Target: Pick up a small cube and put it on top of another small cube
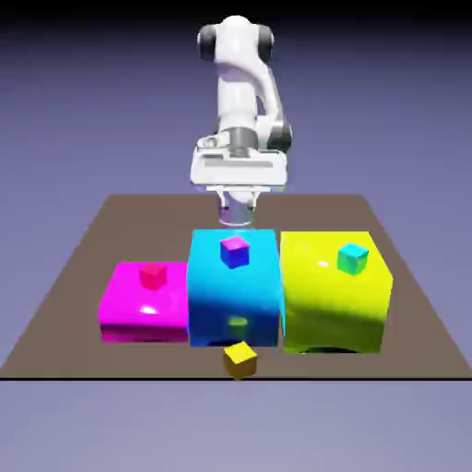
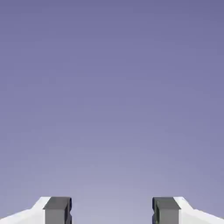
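In the exterior view the yellow cube sits on the bare counter just inside its near edge, in front of the cyan block, whose glossy face mirrors it. The teal cube sits on top of the yellow-green block, toward the near-right part of that top. The main risk, as I judge it, is a mix-up: a purple cube rides the cyan block and a red cube the magenta block, both the same size as the targets. Reaching the yellow cube also means passing over the tall cyan block, so a low path could clip it or knock the purple cube off; and so close to the edge, a sloppy pinch could push the yellow cube off the counter. The arm stands folded high behind the blocks at the far side, hand level above the cyan block's far edge, well apart from both cubes. In the hand view the fingers stand apart with nothing between them; only the plain backdrop shows, so the hand looks outward rather than down at the counter.
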You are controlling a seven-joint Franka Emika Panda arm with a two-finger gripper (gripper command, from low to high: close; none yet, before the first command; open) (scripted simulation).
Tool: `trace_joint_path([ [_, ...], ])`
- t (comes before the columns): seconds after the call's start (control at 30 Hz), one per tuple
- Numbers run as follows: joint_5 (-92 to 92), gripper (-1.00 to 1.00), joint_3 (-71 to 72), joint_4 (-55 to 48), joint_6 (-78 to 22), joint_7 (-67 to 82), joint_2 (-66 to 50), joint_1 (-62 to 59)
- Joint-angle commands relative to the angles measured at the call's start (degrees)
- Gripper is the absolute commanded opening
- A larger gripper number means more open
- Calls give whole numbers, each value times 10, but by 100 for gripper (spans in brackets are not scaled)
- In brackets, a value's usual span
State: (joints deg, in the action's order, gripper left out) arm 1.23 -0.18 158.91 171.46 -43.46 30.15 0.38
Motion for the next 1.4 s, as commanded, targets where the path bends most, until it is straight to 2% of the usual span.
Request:
trace_joint_path([
  [0.0, 10, 0, -2, -17, -21, -8, -21, -3],
  [1.07, 337, 0, -50, -573, -697, -274, -685, -85],
  [1.13, 344, 0, -51, -585, -712, -280, -700, -87],
  [1.23, 370, 0, -35, -545, -639, -257, -732, -68],
  [1.27, 370, -100, -35, -545, -639, -257, -732, -68],
  [1.37, 352, -100, -46, -572, -688, -272, -710, -81],
])
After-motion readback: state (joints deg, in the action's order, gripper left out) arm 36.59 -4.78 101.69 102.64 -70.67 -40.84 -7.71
